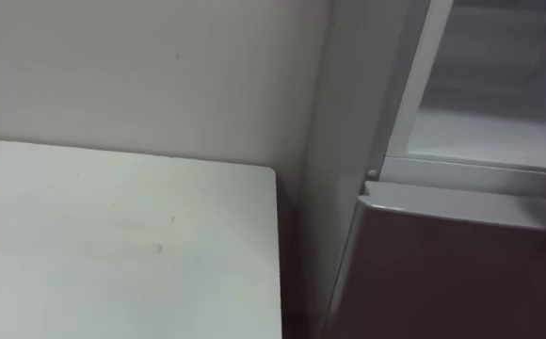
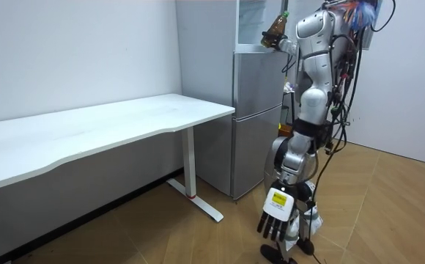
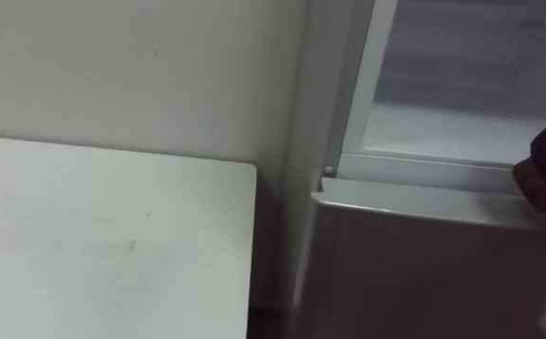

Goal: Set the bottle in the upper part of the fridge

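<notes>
**Bottle at the lip of the upper fridge**

The white surface (image 1: 122, 235) lies left of the fridge (image 2: 253, 110), with the wall behind it. The robot stands facing the fridge. Its left hand (image 2: 277, 214) hangs low by its leg with the fingers relaxed. The right hand (image 2: 281, 44) is raised and curled round the bottle (image 2: 273, 29), which tilts just above the front edge of the open upper compartment (image 1: 499, 94). The bottle looks dark brown with a green cap. It should go in above that edge and be set down upright, well back from the edge, before the fingers let go.
</notes>
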Controlling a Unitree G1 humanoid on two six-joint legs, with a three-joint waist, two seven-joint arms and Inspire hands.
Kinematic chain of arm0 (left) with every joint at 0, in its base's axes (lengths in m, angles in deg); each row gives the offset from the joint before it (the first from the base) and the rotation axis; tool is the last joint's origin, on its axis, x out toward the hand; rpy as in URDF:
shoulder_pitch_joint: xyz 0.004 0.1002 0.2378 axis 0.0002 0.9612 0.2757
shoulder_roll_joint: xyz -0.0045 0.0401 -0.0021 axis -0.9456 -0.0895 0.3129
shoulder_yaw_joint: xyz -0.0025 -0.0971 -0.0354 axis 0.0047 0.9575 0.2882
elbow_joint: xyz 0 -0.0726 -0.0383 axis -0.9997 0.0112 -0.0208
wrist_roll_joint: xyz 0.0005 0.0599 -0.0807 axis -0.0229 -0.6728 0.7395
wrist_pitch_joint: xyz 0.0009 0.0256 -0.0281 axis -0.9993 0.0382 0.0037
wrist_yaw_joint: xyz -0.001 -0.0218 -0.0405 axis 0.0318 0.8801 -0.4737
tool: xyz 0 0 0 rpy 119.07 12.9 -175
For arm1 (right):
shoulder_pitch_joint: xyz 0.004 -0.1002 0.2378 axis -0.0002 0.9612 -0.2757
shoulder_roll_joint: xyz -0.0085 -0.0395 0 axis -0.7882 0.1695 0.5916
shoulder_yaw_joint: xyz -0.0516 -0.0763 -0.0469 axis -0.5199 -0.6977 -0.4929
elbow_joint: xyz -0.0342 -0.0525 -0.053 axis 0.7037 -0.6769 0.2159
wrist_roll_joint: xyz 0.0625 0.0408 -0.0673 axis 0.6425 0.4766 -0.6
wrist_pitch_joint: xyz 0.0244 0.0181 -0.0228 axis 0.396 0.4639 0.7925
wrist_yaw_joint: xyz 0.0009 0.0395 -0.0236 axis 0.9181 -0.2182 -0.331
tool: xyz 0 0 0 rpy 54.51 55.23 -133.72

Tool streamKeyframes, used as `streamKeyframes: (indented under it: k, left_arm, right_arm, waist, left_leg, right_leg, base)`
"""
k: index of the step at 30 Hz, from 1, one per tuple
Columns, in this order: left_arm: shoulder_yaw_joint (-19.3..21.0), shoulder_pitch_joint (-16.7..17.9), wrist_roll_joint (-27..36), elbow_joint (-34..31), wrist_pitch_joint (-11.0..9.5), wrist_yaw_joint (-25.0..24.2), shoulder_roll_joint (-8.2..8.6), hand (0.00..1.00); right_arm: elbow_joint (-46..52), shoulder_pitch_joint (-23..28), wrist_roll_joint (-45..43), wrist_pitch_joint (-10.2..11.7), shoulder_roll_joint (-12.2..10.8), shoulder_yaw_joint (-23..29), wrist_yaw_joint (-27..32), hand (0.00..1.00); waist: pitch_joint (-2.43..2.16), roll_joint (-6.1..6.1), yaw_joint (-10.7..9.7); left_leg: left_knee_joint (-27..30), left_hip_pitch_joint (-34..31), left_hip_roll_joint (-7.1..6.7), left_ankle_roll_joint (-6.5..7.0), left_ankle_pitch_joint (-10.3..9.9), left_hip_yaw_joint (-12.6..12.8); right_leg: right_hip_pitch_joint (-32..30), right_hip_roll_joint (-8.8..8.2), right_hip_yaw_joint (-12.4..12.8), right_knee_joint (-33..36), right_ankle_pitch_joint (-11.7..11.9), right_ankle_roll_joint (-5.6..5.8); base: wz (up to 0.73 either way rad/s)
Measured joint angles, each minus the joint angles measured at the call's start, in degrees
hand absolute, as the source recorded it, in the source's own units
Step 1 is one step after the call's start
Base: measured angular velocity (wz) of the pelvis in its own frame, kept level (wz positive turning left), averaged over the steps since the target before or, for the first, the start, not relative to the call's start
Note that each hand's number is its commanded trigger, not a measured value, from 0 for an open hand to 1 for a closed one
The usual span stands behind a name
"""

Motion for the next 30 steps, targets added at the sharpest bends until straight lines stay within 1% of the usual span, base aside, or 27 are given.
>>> streamKeyframes:
  k: [1, 3, 4, 8, 10, 12, 17, 18, 21, 22, 24, 25, 26, 28, 30]
  left_arm:
    - [0.00, 0.12, -0.01, 0.00, 0.00, 0.00, -0.11, 0.00]
    - [-0.01, 0.33, -0.02, 0.00, 0.00, -0.01, -0.15, 0.00]
    - [-0.01, 0.33, -0.02, -0.01, -0.01, -0.01, -0.23, 0.00]
    - [0.14, 0.46, -0.12, -0.07, -0.01, -0.01, -0.72, 0.00]
    - [1.10, 0.61, -0.69, -0.14, 0.01, -0.04, -0.64, 0.00]
    - [1.80, 0.85, -1.56, -0.14, 0.09, -0.06, -0.64, 0.00]
    - [2.18, 1.11, -1.77, -0.13, 0.19, -0.18, -0.70, 0.00]
    - [2.18, 1.13, -1.78, -0.11, 0.22, -0.21, -0.68, 0.00]
    - [2.15, 1.17, -1.71, -0.16, 0.24, -0.21, -0.71, 0.00]
    - [2.15, 1.20, -1.72, -0.13, 0.25, -0.21, -0.79, 0.00]
    - [2.08, 1.69, -1.71, -0.17, 0.23, -0.21, -0.82, 0.00]
    - [2.08, 2.01, -1.70, -0.17, 0.25, -0.21, -0.90, 0.00]
    - [2.08, 2.21, -1.69, -0.25, 0.28, -0.21, -0.94, 0.00]
    - [2.03, 2.91, -1.56, -0.63, 0.34, -0.18, -1.23, 0.00]
    - [2.04, 3.11, -1.57, -0.62, 0.44, -0.31, -1.64, 0.00]
  right_arm:
    - [-0.01, -0.12, -0.01, 0.00, 0.00, -0.06, 0.33, 1.00]
    - [-0.30, -1.26, -0.01, 0.00, 0.01, -0.43, 1.26, 1.00]
    - [-0.71, -2.47, 0.00, 0.00, 0.01, -0.43, 2.04, 1.00]
    - [-2.53, -6.09, -0.05, 0.02, 0.12, -0.43, 4.17, 1.00]
    - [-2.77, -6.74, -0.09, 0.02, 1.11, -0.50, 4.89, 1.00]
    - [-2.86, -7.05, -0.10, 0.02, 1.64, -0.55, 5.64, 1.00]
    - [-5.20, -8.98, -0.19, 0.02, 2.02, -0.62, 6.61, 1.00]
    - [-6.30, -9.70, -0.22, 0.01, 2.04, -1.03, 6.59, 1.00]
    - [-9.82, -11.36, -0.21, 0.01, 2.28, -2.45, 6.33, 1.00]
    - [-11.27, -11.84, -0.21, 0.01, 2.29, -2.66, 6.32, 1.00]
    - [-13.41, -12.83, -0.21, -0.01, 2.52, -3.74, 6.40, 1.00]
    - [-14.68, -13.02, -0.21, -0.09, 3.34, -5.13, 6.25, 1.00]
    - [-15.37, -13.19, -0.21, -0.10, 3.66, -5.65, 6.06, 1.00]
    - [-20.08, -14.75, -0.16, -0.13, 5.43, -7.85, 5.80, 1.00]
    - [-23.60, -16.22, -0.13, -0.47, 6.87, -9.76, 5.63, 1.00]
  waist:
    - [0.02, -0.32, 0.36]
    - [0.00, -0.49, 0.36]
    - [0.00, -0.49, 0.27]
    - [-0.06, -0.55, 0.75]
    - [-0.14, -0.64, 1.15]
    - [-0.23, -0.77, 1.17]
    - [-0.39, -0.95, 1.13]
    - [-0.39, -0.94, 1.05]
    - [-0.40, -0.93, 1.02]
    - [-0.43, -0.92, 1.01]
    - [-0.46, -0.85, 1.06]
    - [-0.48, -0.81, 1.06]
    - [-0.49, -0.80, 1.11]
    - [-0.48, -0.79, 1.12]
    - [-0.47, -0.81, 1.63]
  left_leg:
    - [0.15, -0.17, -0.01, 0.00, 0.00, -0.18]
    - [0.45, -0.70, -0.07, 0.01, -0.02, -0.66]
    - [0.59, -0.82, -0.13, 0.02, -0.01, -1.08]
    - [0.61, -0.90, -0.09, -0.01, -0.01, -1.38]
    - [0.61, -1.00, -0.07, -0.03, 0.00, -1.60]
    - [0.62, -1.12, -0.07, -0.04, 0.01, -1.79]
    - [1.03, -1.66, -0.07, -0.02, -0.01, -1.98]
    - [1.26, -1.69, -0.07, -0.01, -0.01, -1.99]
    - [1.39, -1.81, -0.12, -0.01, -0.02, -2.17]
    - [1.52, -1.86, -0.19, 0.00, -0.01, -2.59]
    - [1.53, -1.72, -0.19, 0.00, -0.01, -2.61]
    - [1.53, -1.64, -0.19, 0.00, -0.01, -2.61]
    - [1.55, -1.63, -0.19, 0.00, -0.01, -2.72]
    - [1.87, -1.67, -0.20, -0.01, -0.01, -3.18]
    - [1.91, -1.76, -0.21, -0.01, -0.01, -3.27]
  right_leg:
    - [-0.05, 0.00, -0.14, 0.00, 0.00, 0.00]
    - [-0.10, -0.12, -0.78, -0.01, 0.00, 0.00]
    - [-0.13, -0.24, -1.77, -0.02, 0.00, 0.00]
    - [-0.13, -0.36, -3.32, -0.01, 0.00, 0.00]
    - [-0.15, -0.42, -4.06, -0.02, 0.00, 0.00]
    - [-0.14, -0.47, -4.80, -0.02, 0.00, 0.00]
    - [-0.21, -0.55, -5.73, -0.10, 0.00, 0.00]
    - [-0.17, -0.65, -6.47, -0.09, 0.00, 0.00]
    - [-0.05, -0.72, -6.85, -0.07, 0.00, 0.00]
    - [0.03, -0.76, -7.10, -0.01, 0.00, 0.00]
    - [0.22, -0.76, -7.01, 0.02, 0.00, 0.00]
    - [0.43, -0.76, -7.02, 0.01, 0.00, 0.00]
    - [0.50, -0.76, -7.18, 0.00, 0.00, 0.00]
    - [0.81, -0.86, -7.87, -0.04, 0.00, 0.00]
    - [0.81, -1.05, -7.97, -0.03, -0.01, 0.01]
  base:
    - [0.08]
    - [0.14]
    - [0.16]
    - [0.07]
    - [0.06]
    - [0.05]
    - [0.03]
    - [0.04]
    - [0.02]
    - [0.08]
    - [0.03]
    - [0.00]
    - [0.08]
    - [0.13]
    - [0.06]
